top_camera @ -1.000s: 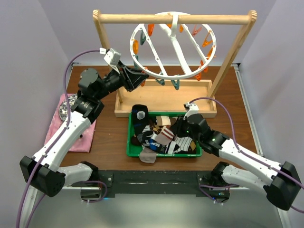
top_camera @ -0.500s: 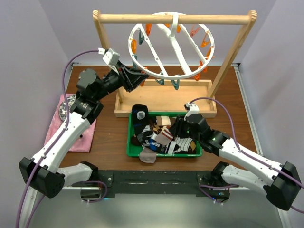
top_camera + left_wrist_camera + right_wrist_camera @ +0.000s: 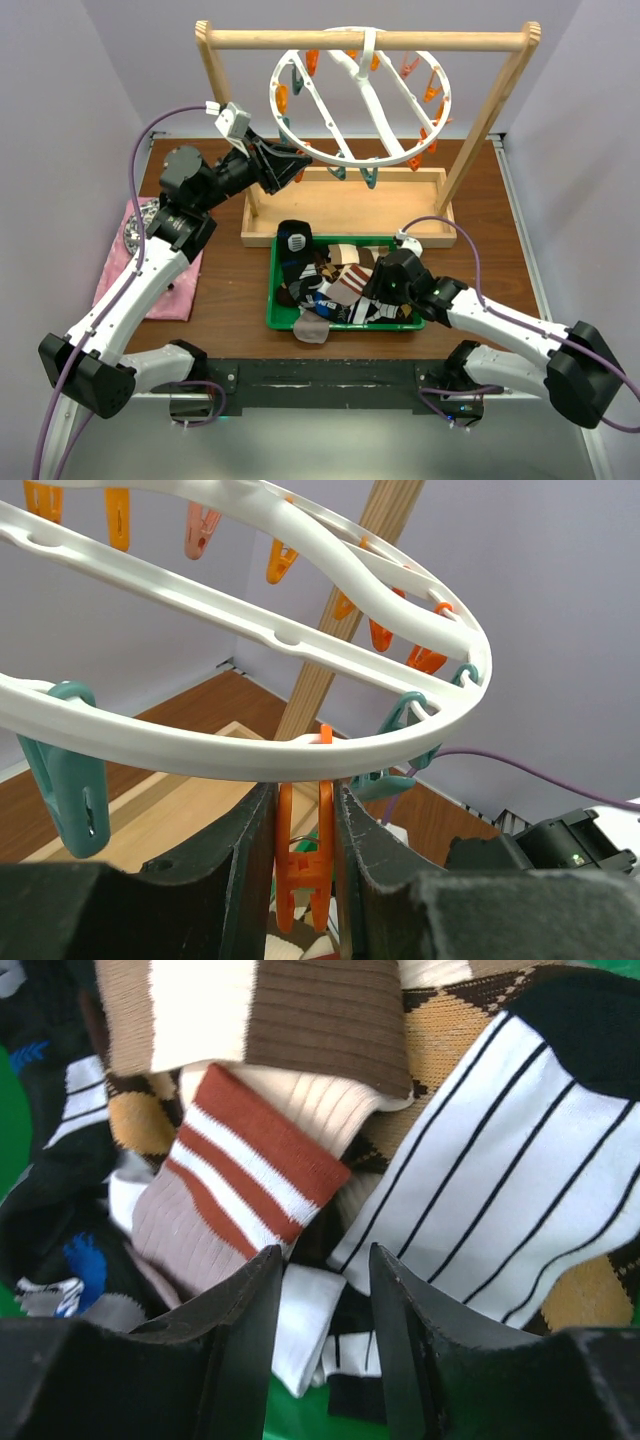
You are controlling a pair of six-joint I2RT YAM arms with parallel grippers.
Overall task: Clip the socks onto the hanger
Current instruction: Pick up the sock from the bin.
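Observation:
The hanger (image 3: 375, 105), a white ring with orange and teal pegs, hangs by its hook from the wooden bar. My left gripper (image 3: 290, 160) reaches up to the ring's lower left rim (image 3: 200, 750) and is shut on an orange peg (image 3: 305, 855) hanging there. The socks (image 3: 340, 285) lie heaped in a green tray (image 3: 385, 325). My right gripper (image 3: 385, 280) is low over the heap, open. A white sock edge (image 3: 310, 1320) lies between its fingers, with a rust-striped sock (image 3: 240, 1180) to the left and a white pin-striped sock (image 3: 520, 1160) to the right.
A light wooden frame (image 3: 360, 40) with a flat base box (image 3: 340, 205) stands behind the tray. A pink cloth (image 3: 175, 290) with a small metal object (image 3: 135, 228) lies at the left, partly under my left arm.
My right gripper has dropped toward the near left into the sock heap and its jaws have spread wider. The left gripper stays on the peg; the ring shifted slightly.

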